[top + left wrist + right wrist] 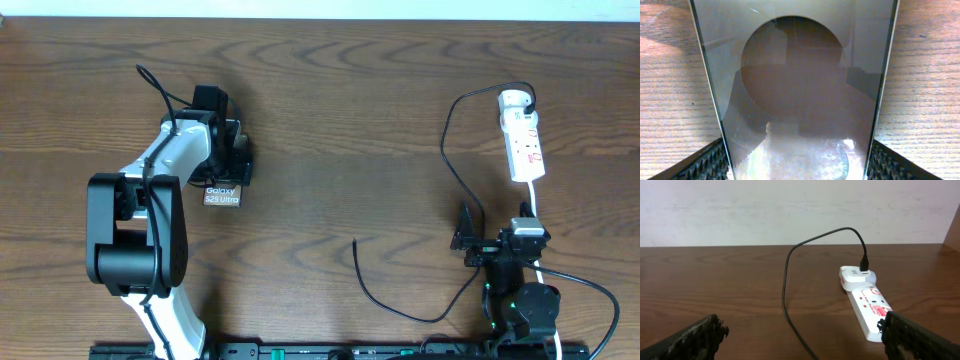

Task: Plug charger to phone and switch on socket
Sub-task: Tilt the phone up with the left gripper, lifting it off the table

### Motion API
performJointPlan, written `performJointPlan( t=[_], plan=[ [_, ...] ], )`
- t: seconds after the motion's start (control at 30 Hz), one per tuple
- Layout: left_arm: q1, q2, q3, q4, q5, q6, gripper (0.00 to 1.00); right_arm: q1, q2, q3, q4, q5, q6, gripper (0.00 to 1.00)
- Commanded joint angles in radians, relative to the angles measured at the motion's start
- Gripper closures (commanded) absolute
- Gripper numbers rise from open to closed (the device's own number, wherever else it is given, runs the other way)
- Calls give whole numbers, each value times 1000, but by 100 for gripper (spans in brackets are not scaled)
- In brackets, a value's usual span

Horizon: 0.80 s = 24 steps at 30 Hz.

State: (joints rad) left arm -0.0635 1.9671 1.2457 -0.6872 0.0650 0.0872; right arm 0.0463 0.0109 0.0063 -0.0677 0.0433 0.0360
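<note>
A: Two pincers to check. Left pincer [228, 170] first?

B: Closing on the phone [222, 195], going by the left wrist view. Fingers astride its width, with a ribbed pad [710, 160] beside each long edge. Long axis running out between the fingers. Tilt hard to judge.

A: And the look of the phone?

B: Flat, dark and glossy, mirror-like, with a big circle mark up the middle. White "Galaxy" lettering readable from overhead, just past the fingertips.

A: Right pincer [802, 330]?

B: Spread wide, gripping nothing. Well above the table [330, 120], facing the socket [867, 302], straight ahead and a touch right.

A: Then the charger [447, 140]?

B: Thin black cable, seated in the white adapter [855, 275] at the socket's far end. Looping back on the right pincer's left, passing close by it, then out further left. Small plug tip [356, 243] free on the wood, off to the right pincer's left and about level with it, between the two pincers. Last stretch lying roughly fore-and-aft.

A: Nearer to which?

B: Slightly nearer the right, judging from overhead, and only that one free. Probably a sideways reach left for the tip, then across to the phone. Port not visible; switch position too small to read.
</note>
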Motion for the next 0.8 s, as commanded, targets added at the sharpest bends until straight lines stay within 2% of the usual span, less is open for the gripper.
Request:
performJointPlan(
  t=[0.0, 0.77],
  plan=[
    [-1, 55, -53, -10, 56, 6, 19, 7, -5, -1, -4, -1, -15, 1],
    [-1, 55, -53, -10, 56, 6, 29, 7, -5, -1, -4, -1, -15, 1]
  ],
)
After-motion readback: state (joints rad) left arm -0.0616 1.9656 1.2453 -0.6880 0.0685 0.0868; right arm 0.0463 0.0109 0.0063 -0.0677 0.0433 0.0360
